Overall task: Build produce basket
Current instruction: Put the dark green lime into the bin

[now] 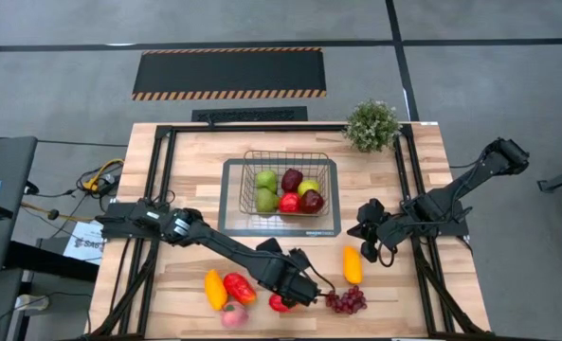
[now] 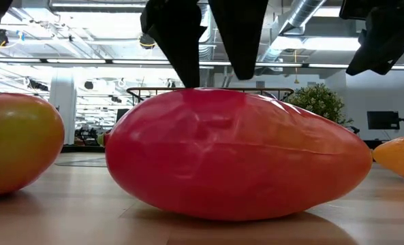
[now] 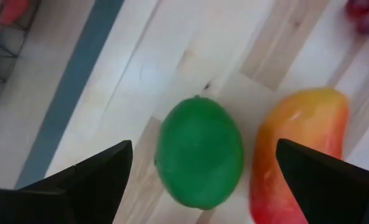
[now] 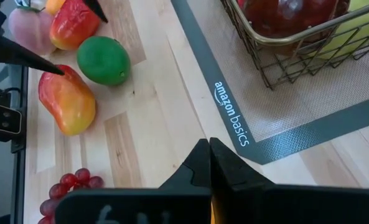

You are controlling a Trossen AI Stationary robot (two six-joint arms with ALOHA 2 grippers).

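Note:
The wire basket (image 1: 285,156) stands on a grey mat and holds several fruits, green, maroon, yellow-green and red. More produce lies near the table's near edge: a green lime (image 3: 200,158), a red-yellow mango (image 3: 299,155), a red pepper (image 1: 240,287), a yellow piece (image 1: 214,289), a pink peach (image 1: 233,315), purple grapes (image 1: 347,301) and an orange piece (image 1: 353,265). My left gripper (image 3: 204,143) is open above the lime, one finger on each side, the other finger over the mango's edge. My right gripper (image 4: 209,144) is shut, just right of the mat, above the orange piece.
The grey dark-rimmed mat (image 1: 233,223) lies under the basket in the table's middle. A bushy potted plant (image 1: 371,125) stands at the far right corner. Dark frame rails (image 1: 162,180) run along both table sides. Bare wood (image 4: 147,130) lies between the mat and the near fruit.

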